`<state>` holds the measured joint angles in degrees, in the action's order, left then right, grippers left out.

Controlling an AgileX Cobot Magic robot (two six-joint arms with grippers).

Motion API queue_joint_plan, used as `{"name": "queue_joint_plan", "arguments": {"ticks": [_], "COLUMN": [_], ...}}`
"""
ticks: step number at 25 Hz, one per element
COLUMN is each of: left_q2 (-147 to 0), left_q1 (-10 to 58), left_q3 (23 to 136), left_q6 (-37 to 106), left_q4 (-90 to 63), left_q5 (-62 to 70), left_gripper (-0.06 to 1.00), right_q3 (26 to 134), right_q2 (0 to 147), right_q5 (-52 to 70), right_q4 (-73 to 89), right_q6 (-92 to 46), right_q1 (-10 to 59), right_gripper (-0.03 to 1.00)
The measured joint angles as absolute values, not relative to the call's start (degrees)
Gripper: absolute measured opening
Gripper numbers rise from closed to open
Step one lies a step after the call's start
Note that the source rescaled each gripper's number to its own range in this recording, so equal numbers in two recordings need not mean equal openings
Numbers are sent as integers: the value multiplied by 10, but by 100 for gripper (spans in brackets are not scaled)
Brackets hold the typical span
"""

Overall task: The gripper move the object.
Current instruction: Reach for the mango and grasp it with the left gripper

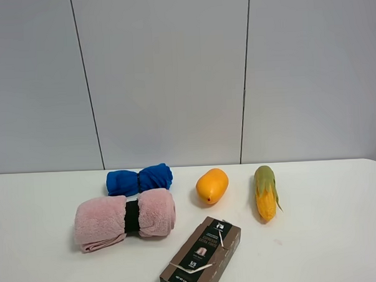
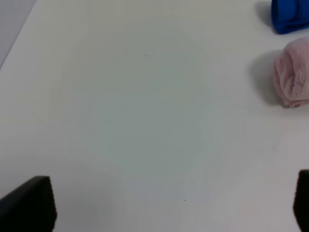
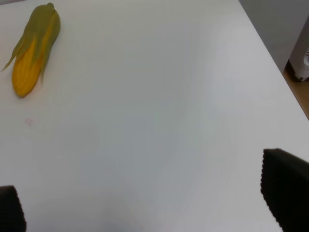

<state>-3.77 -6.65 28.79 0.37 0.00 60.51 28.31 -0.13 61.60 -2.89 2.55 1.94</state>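
- Currently the left gripper (image 2: 164, 208) gapes wide, empty, pink towel (image 2: 292, 72) well ahead.
- Likewise the right gripper (image 3: 147, 203), corn (image 3: 31, 48) well ahead.
- Both are apart from the mango (image 1: 212, 185).

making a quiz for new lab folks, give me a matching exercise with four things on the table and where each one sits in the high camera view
Things:
1. orange-yellow fruit
2. corn cob
3. pink towel roll
4. dark box

Places:
a. nearest the table's front edge
b. furthest right
c. furthest left
d. between the blue towel roll and the corn cob

Pairs: 1-d, 2-b, 3-c, 4-a
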Motion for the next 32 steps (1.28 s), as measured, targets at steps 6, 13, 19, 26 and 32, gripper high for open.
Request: {"name": "queue_joint_plan", "arguments": {"ticks": [6, 13, 19, 26, 32], "left_q2": [-38, -38, -38, -38, -38], "left_q1": [-66, -66, -66, -66, -66], "left_q3": [288, 288, 288, 288, 288], "left_q6": [4, 4, 4, 4, 4], "left_q4": [0, 0, 0, 0, 0], "left_q5": [605, 605, 605, 605, 605], "left_gripper": [100, 100, 100, 100, 100], "right_q3": [283, 283, 283, 283, 283], "right_q2": [-1, -1, -1, -1, -1], "right_q5": [616, 616, 616, 616, 616], "right_q4": [-29, -29, -29, -29, -29], "right_q6": [26, 26, 26, 26, 26], "right_q1": [19, 19, 19, 19, 19], "right_gripper": [100, 100, 100, 100, 100]}}
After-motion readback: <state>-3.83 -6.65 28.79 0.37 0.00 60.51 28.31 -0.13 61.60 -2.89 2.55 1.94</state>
